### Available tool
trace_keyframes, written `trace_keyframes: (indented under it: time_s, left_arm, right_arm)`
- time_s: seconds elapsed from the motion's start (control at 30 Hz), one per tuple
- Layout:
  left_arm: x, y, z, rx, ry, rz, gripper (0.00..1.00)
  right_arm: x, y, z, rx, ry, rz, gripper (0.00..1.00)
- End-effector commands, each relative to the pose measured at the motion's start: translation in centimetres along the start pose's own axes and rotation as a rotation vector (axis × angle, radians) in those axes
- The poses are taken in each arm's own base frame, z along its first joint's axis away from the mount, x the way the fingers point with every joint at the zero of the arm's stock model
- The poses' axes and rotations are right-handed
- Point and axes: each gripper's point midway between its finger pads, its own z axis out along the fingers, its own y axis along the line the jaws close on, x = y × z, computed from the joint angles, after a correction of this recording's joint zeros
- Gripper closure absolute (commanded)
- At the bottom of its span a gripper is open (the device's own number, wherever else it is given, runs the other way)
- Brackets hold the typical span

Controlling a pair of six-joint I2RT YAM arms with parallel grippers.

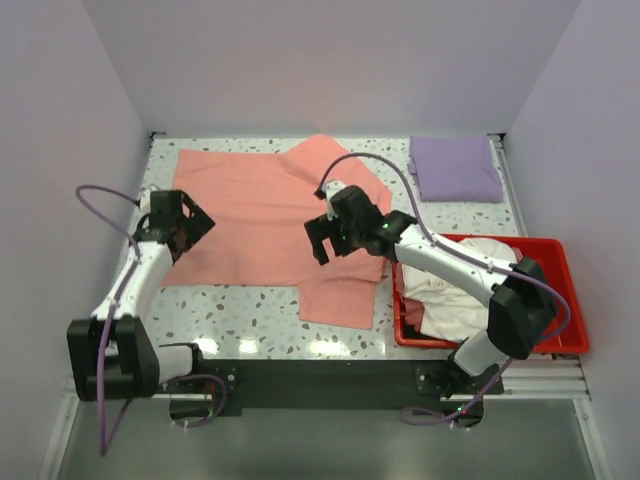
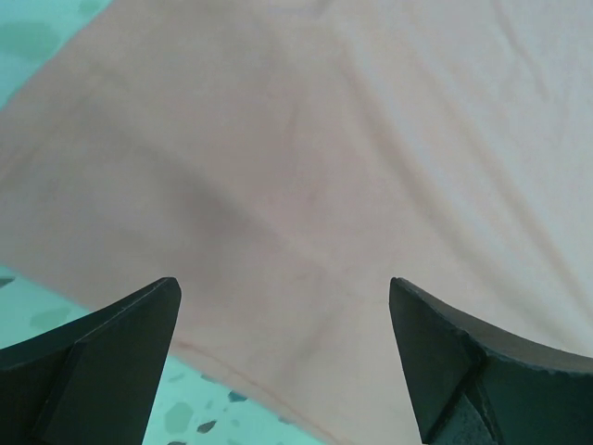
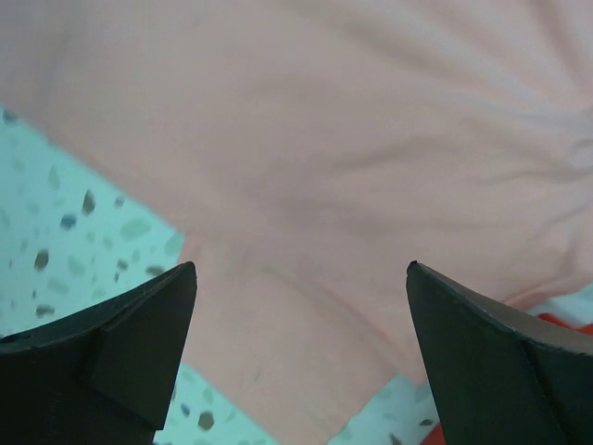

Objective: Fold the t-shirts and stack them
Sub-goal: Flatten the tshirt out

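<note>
A salmon-pink t-shirt [image 1: 260, 215] lies spread on the speckled table, with a flap folded over at the far middle and a sleeve reaching toward the near edge. A folded lavender t-shirt [image 1: 455, 168] lies at the far right. A cream-white t-shirt [image 1: 450, 290] sits in the red bin [image 1: 570, 300], with a bit of reddish-pink cloth beside it. My left gripper [image 1: 185, 228] is open and empty over the pink shirt's left edge [image 2: 306, 185]. My right gripper [image 1: 330, 240] is open and empty over the shirt's right part near the sleeve [image 3: 324, 167].
The red bin stands at the near right of the table, beside the right arm. White walls close the table on the left, right and far sides. Bare speckled tabletop [image 1: 230, 310] shows along the near edge.
</note>
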Motion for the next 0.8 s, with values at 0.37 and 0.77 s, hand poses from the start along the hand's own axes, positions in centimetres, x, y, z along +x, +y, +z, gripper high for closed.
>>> trace_keyframes:
  time_s: [0.37,0.77]
  left_arm:
    - [8.6,11.3,-3.2,-0.224,-0.048,-0.286,0.00]
    - [7.3,12.5,-3.9,-0.340,-0.076,-0.307,0.00]
  right_arm:
    - [15.4,8.7,-0.2,-0.181,0.255,-0.102,0.01]
    - [23.6,9.8,-0.5,-0.166,0.444,-0.180,0.01]
